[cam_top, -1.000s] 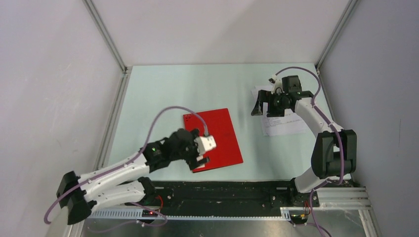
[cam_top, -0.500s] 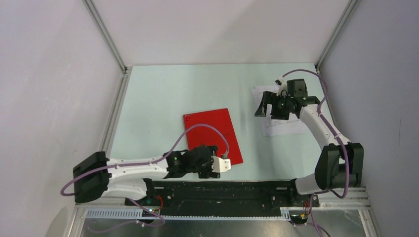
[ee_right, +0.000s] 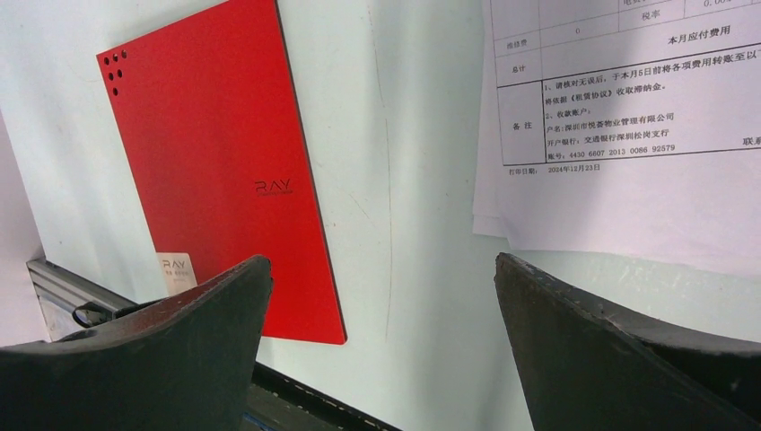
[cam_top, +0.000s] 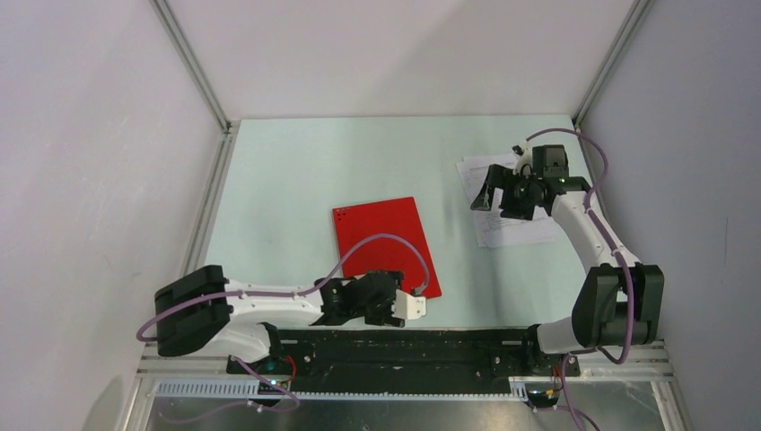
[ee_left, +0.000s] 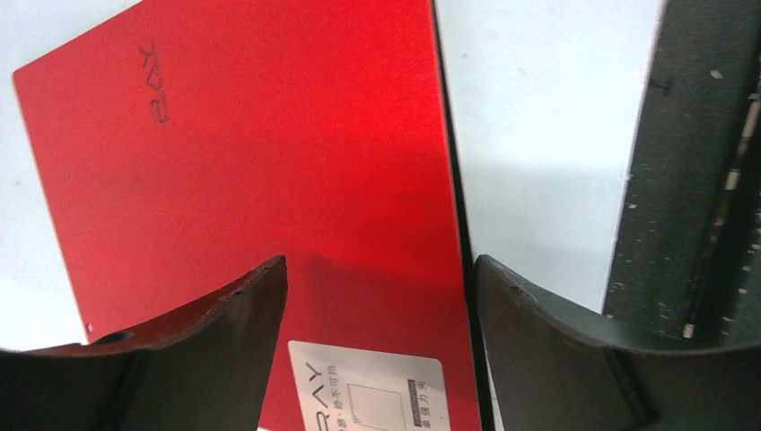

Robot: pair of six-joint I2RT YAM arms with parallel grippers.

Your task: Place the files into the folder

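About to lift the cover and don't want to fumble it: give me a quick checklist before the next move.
1. Folder flat on the table: ok, shut, red side up.
2. Left gripper open: ok, the folder's short edge shows between its jaws, by the white label.
3. Cover gripped: not ok, nothing held.
4. Right gripper open and empty: ok.
5. Files apart from the folder: ok.
6. Number of sheets: cannot tell.

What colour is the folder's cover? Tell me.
The folder is red, with a small white label near one corner; best in the left wrist view.
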